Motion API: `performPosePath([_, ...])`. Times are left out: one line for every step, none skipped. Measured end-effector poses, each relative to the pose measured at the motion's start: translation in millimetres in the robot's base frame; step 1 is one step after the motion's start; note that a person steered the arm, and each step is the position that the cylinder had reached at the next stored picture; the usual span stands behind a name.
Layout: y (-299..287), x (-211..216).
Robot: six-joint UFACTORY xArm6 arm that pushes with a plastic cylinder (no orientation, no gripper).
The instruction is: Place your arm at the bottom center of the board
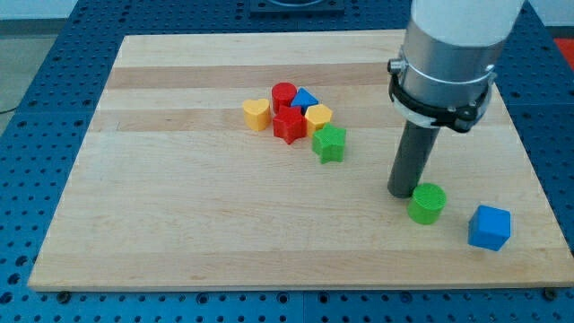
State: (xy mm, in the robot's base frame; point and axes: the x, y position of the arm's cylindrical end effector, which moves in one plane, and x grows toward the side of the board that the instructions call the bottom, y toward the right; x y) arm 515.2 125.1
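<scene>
My tip (pixel 402 191) rests on the wooden board (pixel 179 224) at the view's right, just left of a green cylinder (pixel 428 204) and close to touching it. A blue cube (pixel 490 227) lies further right and lower. Near the board's middle is a cluster: a yellow heart (pixel 256 114), a red cylinder (pixel 283 94), a red star (pixel 289 125), a blue triangle (pixel 306 99), a yellow block (pixel 318 117) and a green star (pixel 329 143). The tip is well to the right of this cluster.
The arm's wide grey body (pixel 448 54) hangs over the board's upper right. Blue perforated table (pixel 36 135) surrounds the board on all sides.
</scene>
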Motion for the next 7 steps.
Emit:
performPosePath([12.6,9.1])
performPosePath([32.7,15.7])
performPosePath([40.7,17.2])
performPosePath([36.6,17.3])
performPosePath([4.5,20.1])
performPosePath([2.9,20.1])
performPosePath([2.9,20.1])
